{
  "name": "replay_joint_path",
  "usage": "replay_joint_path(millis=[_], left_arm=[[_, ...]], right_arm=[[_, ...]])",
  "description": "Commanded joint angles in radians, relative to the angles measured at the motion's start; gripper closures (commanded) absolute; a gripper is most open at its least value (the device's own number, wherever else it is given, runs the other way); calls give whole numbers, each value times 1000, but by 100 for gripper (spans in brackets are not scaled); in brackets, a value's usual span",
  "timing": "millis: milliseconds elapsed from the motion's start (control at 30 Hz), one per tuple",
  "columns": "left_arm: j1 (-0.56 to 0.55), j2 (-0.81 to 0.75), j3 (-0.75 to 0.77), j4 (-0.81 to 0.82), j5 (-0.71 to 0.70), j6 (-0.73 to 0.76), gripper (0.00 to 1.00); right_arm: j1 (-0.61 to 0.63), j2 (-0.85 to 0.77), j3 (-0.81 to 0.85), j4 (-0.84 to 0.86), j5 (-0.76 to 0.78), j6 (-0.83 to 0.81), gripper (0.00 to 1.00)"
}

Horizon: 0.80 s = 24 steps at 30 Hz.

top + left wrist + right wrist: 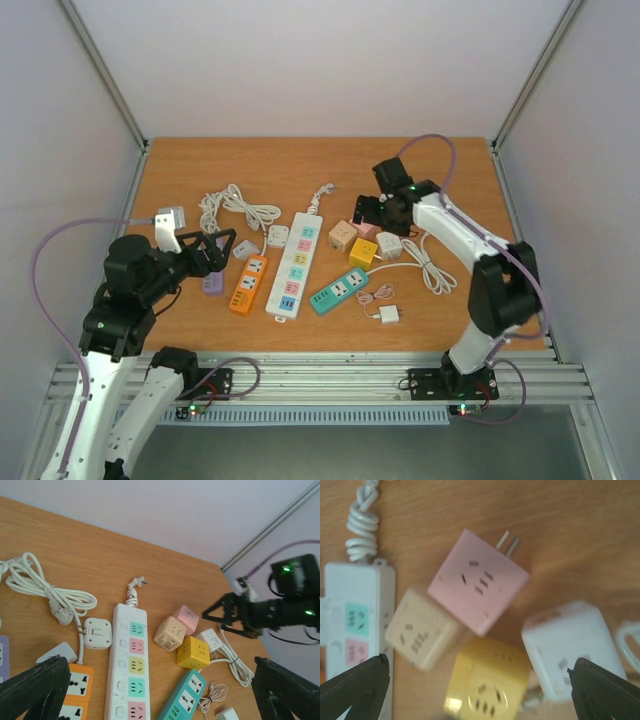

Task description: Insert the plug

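Hovering with the right tool (479, 662) and left tool (225, 243) both spread wide and holding nothing.
Across the tabletop (330, 165) the white power strip (296, 262) lies at centre; off its far end sits the pink cube (477, 582), against the beige cube (420, 630) with the yellow cube (487, 682) just beside. We judge its two prongs (507, 541) to be the plug. We should bring the right tool down squarely on the pink cube's sides, clear of its neighbours, leaving the prongs free. Only the right wrist view shows those prongs. Only the top view shows every strip and both arms.
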Motion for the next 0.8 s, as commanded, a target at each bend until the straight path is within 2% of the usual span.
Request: replay_joint_path(millis=[0,233,400,533,767], left_arm=[[6,13,-11,54,35,0,1],[6,41,-32,65,45,-20,1],[6,73,-6,25,26,-26,1],[6,95,5,-9,27,-12,0],[6,108,-32,57,73,-44,1]], right_arm=[[18,141,132,10,132,-16,2],[28,366,370,-105,219,34,2],[32,485,478,-203,253,74,2],[42,533,509,-243,226,98,4],[56,545,496,-282,180,145,10]])
